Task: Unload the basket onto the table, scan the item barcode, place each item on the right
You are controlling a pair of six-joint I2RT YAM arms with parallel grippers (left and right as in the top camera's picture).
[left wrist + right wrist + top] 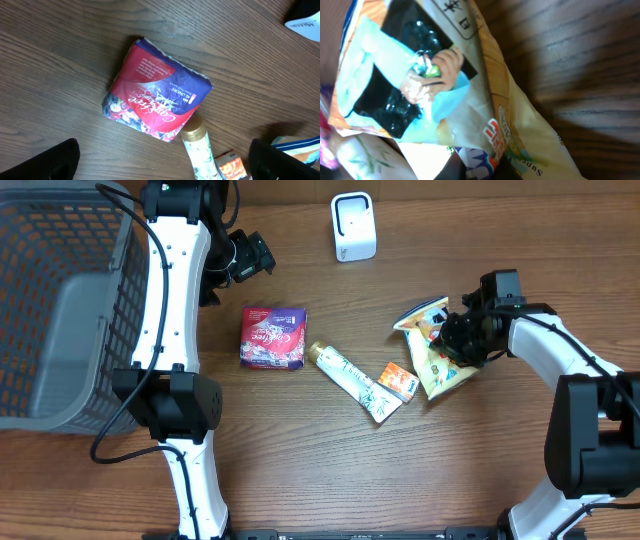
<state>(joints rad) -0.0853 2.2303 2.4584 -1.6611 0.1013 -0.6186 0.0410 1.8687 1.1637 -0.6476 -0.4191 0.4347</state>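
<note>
while the left gripper point(250, 257) hangs spread wide, right gripper point(463, 336) clamped on the snack bag point(440, 372)

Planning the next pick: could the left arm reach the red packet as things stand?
Probably yes: the left gripper hovers open nearby, nothing covers the red packet; only the tube lies beside one corner.

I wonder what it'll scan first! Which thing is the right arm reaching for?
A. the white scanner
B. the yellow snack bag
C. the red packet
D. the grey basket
B: the right end effector is down on the yellow snack bag, away from the others.
</note>
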